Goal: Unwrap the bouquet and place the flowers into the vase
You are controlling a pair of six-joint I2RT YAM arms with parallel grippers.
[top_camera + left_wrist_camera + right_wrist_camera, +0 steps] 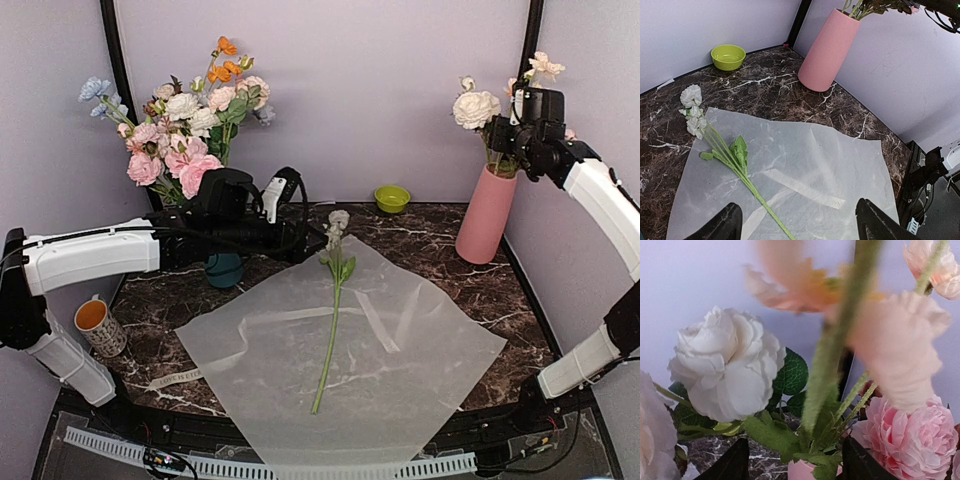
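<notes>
- Pale lilac walls close in a dark marble table (440,250), with a sheet of wrapping paper (400,350) spread flat in its middle.
- One loose flower (740,156) lies on the paper, its white head toward the back wall and its stem end toward the arms' bases.
- It is well apart from the pink vase (487,215), which stands off the paper at the back right.
- Other flowers (475,108) already stand in the vase, white and pink blooms above its mouth.
- By my judgement the loose flower is very light, with a thin wiry stem and a soft head that would crush.
- The bare stem below the leaves looks the best place to pinch; the smooth paper may slide along with it.
- The left arm reaches across well above the table from the left. The left gripper (797,222) hangs over the paper near the flower, jaws wide and holding nothing.
- The right arm is raised high, with the right gripper (795,460) among the blooms over the vase. Its jaws stand apart around the stems and pinch none of them, as far as the wrist view shows.
</notes>
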